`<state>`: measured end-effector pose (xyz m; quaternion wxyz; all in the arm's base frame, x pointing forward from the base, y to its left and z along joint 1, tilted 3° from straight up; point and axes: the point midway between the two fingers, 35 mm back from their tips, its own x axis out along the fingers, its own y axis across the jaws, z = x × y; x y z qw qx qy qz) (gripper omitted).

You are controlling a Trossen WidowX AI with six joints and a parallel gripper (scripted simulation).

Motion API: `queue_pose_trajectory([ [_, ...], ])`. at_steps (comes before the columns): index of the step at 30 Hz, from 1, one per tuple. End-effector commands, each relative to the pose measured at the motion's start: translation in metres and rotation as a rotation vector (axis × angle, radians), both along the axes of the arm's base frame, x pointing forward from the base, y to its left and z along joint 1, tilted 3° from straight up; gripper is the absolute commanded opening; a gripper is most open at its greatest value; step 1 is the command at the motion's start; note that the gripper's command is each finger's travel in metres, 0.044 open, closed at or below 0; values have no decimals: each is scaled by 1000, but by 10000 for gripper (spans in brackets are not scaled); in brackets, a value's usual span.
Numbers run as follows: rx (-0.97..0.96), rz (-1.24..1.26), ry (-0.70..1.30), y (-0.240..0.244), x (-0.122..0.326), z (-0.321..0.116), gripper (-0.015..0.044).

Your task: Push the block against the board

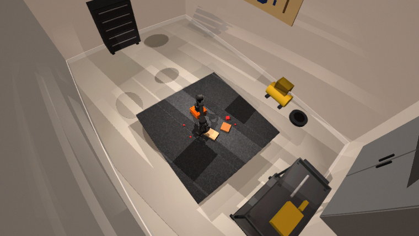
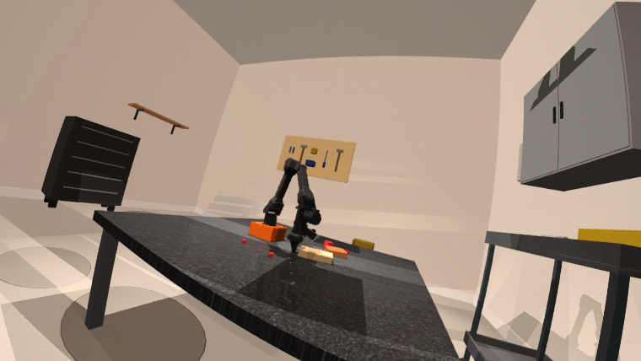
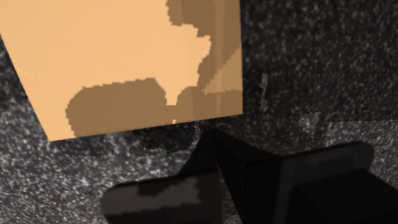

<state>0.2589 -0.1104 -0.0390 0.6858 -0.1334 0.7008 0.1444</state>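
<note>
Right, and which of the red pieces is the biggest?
The red cube just above the orange square block in the top view; the other three red pieces look clearly smaller.
</note>
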Motion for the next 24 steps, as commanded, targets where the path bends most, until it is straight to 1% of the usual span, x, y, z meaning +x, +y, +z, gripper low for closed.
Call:
queue_pose_trajectory([
  [1,-6,-1,-4,1,7,0,0],
  [24,-5,-1,-6,10,33,1,0],
])
